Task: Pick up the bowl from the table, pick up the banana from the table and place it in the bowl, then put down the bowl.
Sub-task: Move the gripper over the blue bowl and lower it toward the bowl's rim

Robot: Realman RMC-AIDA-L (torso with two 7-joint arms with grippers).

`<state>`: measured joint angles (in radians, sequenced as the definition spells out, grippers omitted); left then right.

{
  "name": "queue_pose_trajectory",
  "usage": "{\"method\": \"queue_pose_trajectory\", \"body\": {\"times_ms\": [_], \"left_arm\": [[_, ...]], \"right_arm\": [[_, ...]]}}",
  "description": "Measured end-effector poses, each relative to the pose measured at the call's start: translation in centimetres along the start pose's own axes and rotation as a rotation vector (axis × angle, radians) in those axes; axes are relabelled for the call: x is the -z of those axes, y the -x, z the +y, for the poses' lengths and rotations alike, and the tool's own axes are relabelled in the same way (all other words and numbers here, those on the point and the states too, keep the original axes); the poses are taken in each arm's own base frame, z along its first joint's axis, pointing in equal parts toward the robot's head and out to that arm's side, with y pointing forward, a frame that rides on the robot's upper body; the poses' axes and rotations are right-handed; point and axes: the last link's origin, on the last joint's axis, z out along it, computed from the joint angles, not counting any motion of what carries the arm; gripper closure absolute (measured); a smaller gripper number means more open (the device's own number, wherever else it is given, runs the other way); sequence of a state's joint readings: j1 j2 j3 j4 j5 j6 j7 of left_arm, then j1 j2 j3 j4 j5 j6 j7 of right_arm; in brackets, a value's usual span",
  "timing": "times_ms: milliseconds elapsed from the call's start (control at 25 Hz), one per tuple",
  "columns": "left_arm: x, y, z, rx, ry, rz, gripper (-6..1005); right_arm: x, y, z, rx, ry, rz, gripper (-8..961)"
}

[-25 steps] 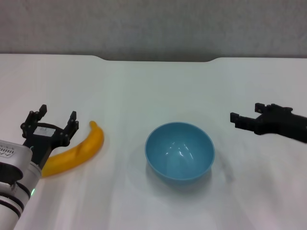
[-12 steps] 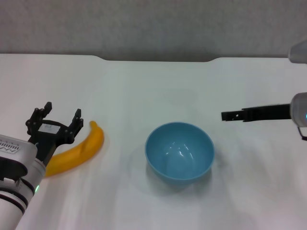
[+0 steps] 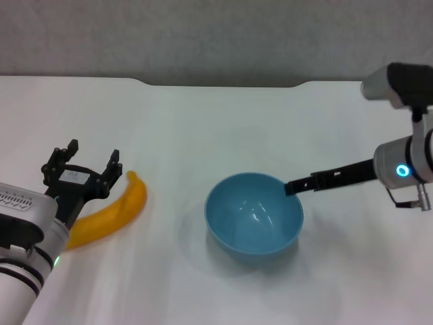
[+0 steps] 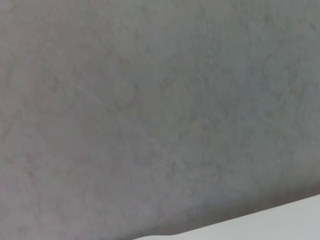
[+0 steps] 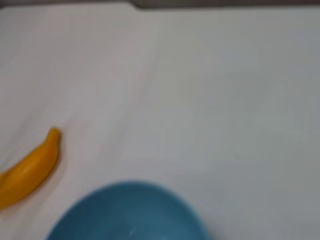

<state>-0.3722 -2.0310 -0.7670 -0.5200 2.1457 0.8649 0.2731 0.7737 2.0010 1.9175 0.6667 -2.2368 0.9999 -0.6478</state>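
Note:
The light blue bowl [image 3: 254,214] stands upright and empty on the white table [image 3: 203,128], near its middle. The yellow-orange banana [image 3: 112,212] lies to its left, stem tip pointing away from me. My left gripper [image 3: 86,158] is open and hovers over the banana's near end, which it partly hides. My right gripper [image 3: 295,186] shows edge-on, its tip at the bowl's right rim; I cannot see if it touches. The right wrist view shows the bowl [image 5: 127,212] close below and the banana [image 5: 27,170] farther off.
The table's notched far edge [image 3: 223,84] runs along a grey wall [image 3: 203,34]. The left wrist view shows only that wall [image 4: 150,110] and a strip of table [image 4: 280,225].
My right arm has swung in from the right, turned edge-on, and its tip now reaches the bowl's right rim. My left gripper has crept slightly forward and to the right over the banana.

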Motion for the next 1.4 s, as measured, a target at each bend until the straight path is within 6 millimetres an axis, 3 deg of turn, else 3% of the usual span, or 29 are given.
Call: {"method": "queue_pose_trajectory", "body": {"times_ms": [400,840,1040,1400], "left_arm": [[-0.3,-0.3,0.1,-0.001,0.005,0.008,216],[-0.5,-0.5,0.2,-0.002,0.008,0.013,215],[-0.5,-0.5,0.2,-0.004,0.010,0.014,215],[-0.4,-0.3,0.0,-0.005,0.001,0.007,215]], "right_arm": [[-2.0,-1.2,0.1,-0.002,-0.029,0.045,70],[-3.4,-1.3,1.4,0.016,0.009,0.023,239],[-3.8,-1.5,1.7,0.049,-0.003,0.038,267],[-4.0,-1.9,1.2,0.087,-0.049,0.026,605]]}}
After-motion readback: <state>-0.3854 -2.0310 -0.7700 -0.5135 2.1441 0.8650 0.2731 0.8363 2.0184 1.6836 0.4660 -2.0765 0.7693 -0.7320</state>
